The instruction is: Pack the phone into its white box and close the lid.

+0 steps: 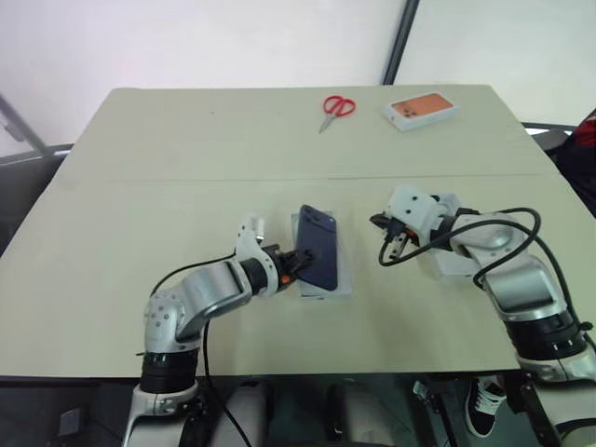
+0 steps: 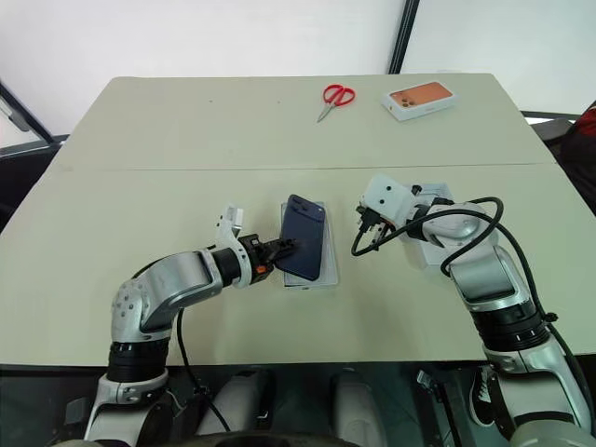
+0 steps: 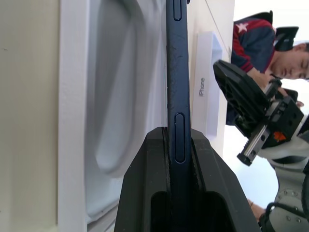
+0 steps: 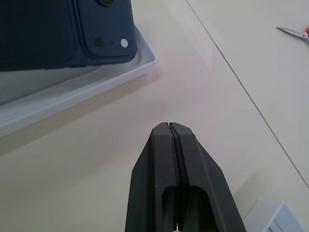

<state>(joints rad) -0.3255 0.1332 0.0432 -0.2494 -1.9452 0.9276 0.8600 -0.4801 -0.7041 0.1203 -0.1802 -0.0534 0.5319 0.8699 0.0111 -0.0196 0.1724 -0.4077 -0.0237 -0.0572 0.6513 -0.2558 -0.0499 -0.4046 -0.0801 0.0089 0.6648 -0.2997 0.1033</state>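
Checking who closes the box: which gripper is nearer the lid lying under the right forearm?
Right. The right gripper, shut and empty, hovers just beside the lid; the left gripper grips the phone farther off.

left tool (image 3: pixel 181 145) pinches the phone (image 3: pixel 176 72) edge-on beside a white insert (image 3: pixel 116 96).

Desk (image 1: pixel 186 149): pale beige top in two panels, one seam (image 1: pixel 233 179) running straight across its middle. Wall (image 1: pixel 186 42): plain white, behind the desk's far edge. Post (image 1: pixel 400 37): dark, slanted, rising behind the far edge. Floor (image 1: pixel 28 200): dark, beside the desk's left edge. Light: even, soft.
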